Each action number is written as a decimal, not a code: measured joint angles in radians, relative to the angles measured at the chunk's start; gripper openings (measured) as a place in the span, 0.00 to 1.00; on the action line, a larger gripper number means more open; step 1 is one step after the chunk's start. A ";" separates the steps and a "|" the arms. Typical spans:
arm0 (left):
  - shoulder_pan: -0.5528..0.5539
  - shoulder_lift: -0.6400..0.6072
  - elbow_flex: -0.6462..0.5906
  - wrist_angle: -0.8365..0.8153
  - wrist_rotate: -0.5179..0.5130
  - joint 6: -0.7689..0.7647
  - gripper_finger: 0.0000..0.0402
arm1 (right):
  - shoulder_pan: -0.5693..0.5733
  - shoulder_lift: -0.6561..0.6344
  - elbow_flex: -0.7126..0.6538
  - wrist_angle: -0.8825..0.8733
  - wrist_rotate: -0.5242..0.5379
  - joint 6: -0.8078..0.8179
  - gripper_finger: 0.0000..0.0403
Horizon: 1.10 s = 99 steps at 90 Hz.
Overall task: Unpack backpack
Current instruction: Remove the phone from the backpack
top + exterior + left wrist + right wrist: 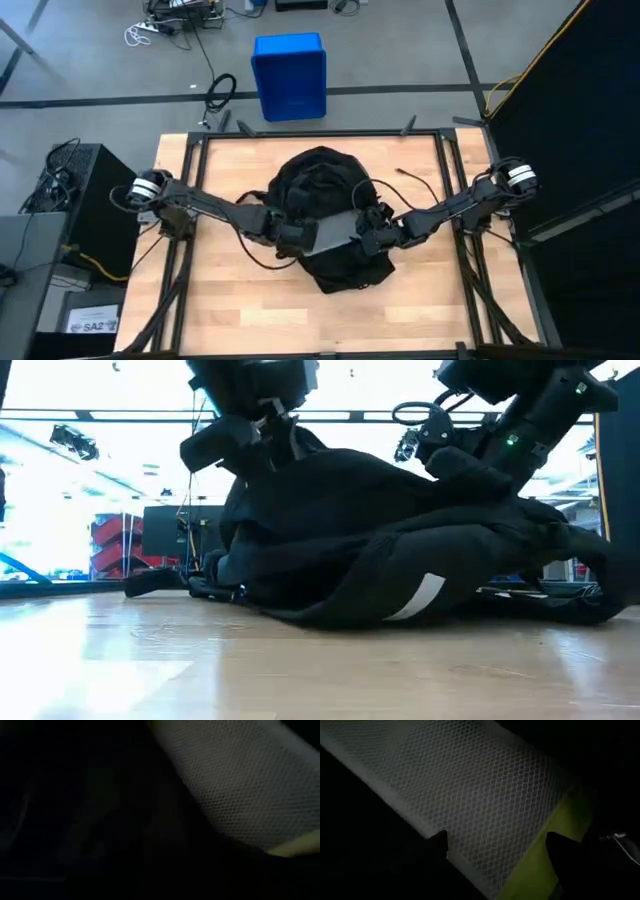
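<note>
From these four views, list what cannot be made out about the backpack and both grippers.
- Left gripper: high view, buried in the backpack folds; its wrist view is almost black, so its grip is unknown.
- Right gripper: right wrist view shows fingertips beside a grey mesh panel; contact unclear.
- Backpack contents: hidden by fabric in every view.
- Low view: both arms cut off by the top edge.

Only readable text: "SA2" on a white label (93,323) at the table's 8 o'clock, off the table (250,300) on the floor beside the dark cabinet (85,200). Smaller print on it is illegible. Nothing else readable.
</note>
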State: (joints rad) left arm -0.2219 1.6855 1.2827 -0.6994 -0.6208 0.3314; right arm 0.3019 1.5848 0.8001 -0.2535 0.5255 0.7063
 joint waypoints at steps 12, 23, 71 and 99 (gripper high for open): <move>0.042 0.000 -0.020 -0.005 0.046 -0.012 0.56 | 0.006 0.000 0.000 0.009 -0.002 -0.001 0.76; 0.084 0.001 -0.026 0.001 0.112 -0.022 0.56 | 0.006 0.000 0.000 0.010 -0.004 -0.002 0.77; 0.249 0.016 -0.049 0.053 0.409 -0.072 0.56 | 0.008 0.000 0.000 0.020 -0.029 -0.023 0.77; 0.271 0.011 -0.204 0.218 0.595 -0.125 0.56 | 0.042 0.000 0.000 0.006 -0.095 -0.048 0.77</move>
State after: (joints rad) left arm 0.0486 1.6968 1.0790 -0.4817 -0.0255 0.2067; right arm 0.3444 1.5848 0.8001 -0.2475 0.4300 0.6583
